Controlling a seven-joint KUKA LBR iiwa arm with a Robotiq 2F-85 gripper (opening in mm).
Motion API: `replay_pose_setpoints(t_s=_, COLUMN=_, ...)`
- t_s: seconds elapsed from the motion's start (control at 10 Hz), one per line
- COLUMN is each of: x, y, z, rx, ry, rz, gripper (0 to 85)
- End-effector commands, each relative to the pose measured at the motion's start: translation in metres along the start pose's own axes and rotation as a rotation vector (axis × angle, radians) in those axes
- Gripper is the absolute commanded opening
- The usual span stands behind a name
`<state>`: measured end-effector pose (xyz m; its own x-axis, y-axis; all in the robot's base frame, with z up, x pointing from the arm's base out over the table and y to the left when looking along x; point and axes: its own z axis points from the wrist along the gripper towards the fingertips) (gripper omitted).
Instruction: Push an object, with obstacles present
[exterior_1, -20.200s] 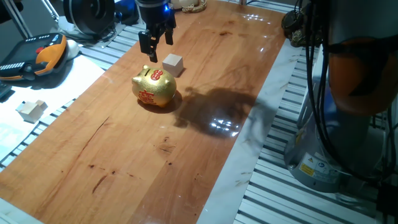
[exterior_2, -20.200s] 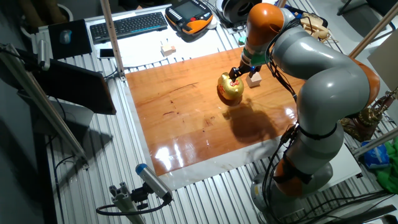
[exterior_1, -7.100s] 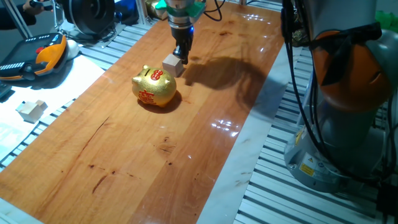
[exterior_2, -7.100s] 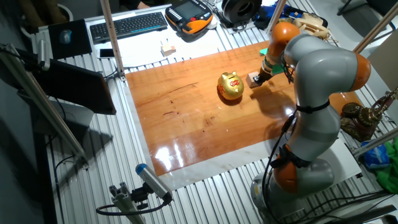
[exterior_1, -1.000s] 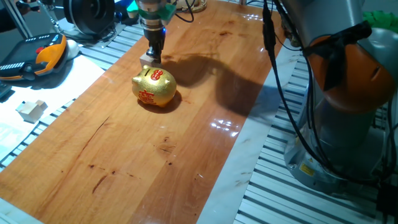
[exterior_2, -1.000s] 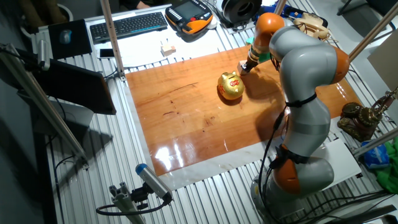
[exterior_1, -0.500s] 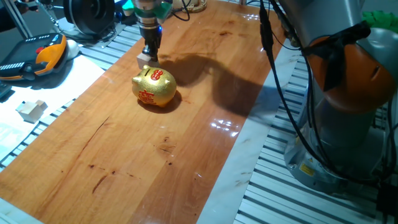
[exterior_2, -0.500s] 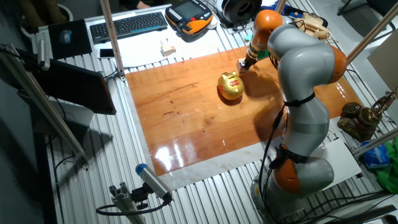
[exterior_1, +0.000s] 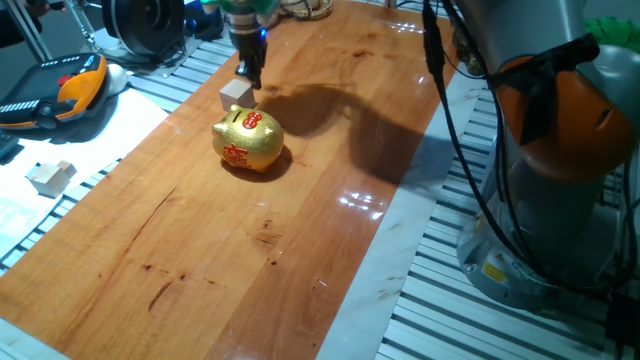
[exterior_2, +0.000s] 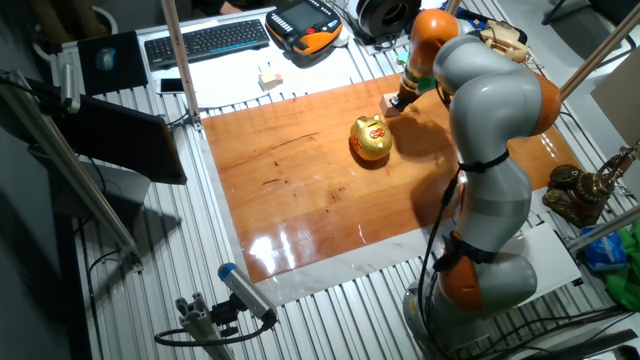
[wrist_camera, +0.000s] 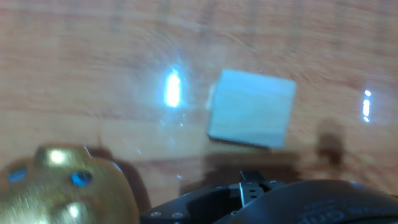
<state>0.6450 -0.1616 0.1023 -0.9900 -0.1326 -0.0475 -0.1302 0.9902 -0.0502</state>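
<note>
Small beige cube (exterior_1: 236, 93) on the wooden board (exterior_1: 300, 200), just behind the golden piggy bank (exterior_1: 247, 140), gripper (exterior_1: 247, 74) right beside the cube (fingers look closed together, gripping nothing)

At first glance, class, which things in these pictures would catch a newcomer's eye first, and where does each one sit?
The shiny golden piggy bank with red markings stands out, sitting toward the far left part of the wooden board. Just behind it lies a small pale wooden cube, with the gripper poised right beside it. The big grey-and-orange robot arm looms at the board's edge.
</note>
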Motion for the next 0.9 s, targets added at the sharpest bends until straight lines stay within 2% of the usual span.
replay_pose_setpoints(t_s=0.0, x=0.001, y=-0.004, z=-0.003, rx=-0.008, ry=0.005, rz=0.0, gripper=0.0)
replay_pose_setpoints(t_s=0.1, x=0.0, y=-0.008, z=-0.005, rx=-0.008, ry=0.006, rz=0.002, gripper=0.0)
replay_pose_setpoints(t_s=0.2, x=-0.002, y=-0.017, z=-0.009, rx=-0.028, ry=0.012, rz=0.016, gripper=0.0)
replay_pose_setpoints(t_s=0.4, x=-0.01, y=-0.027, z=-0.011, rx=-0.026, ry=0.02, rz=0.016, gripper=0.0)
replay_pose_setpoints(t_s=0.5, x=-0.015, y=-0.029, z=-0.009, rx=-0.02, ry=0.019, rz=0.021, gripper=0.0)
replay_pose_setpoints(t_s=0.8, x=-0.021, y=-0.03, z=0.003, rx=-0.036, ry=0.008, rz=0.031, gripper=0.0)
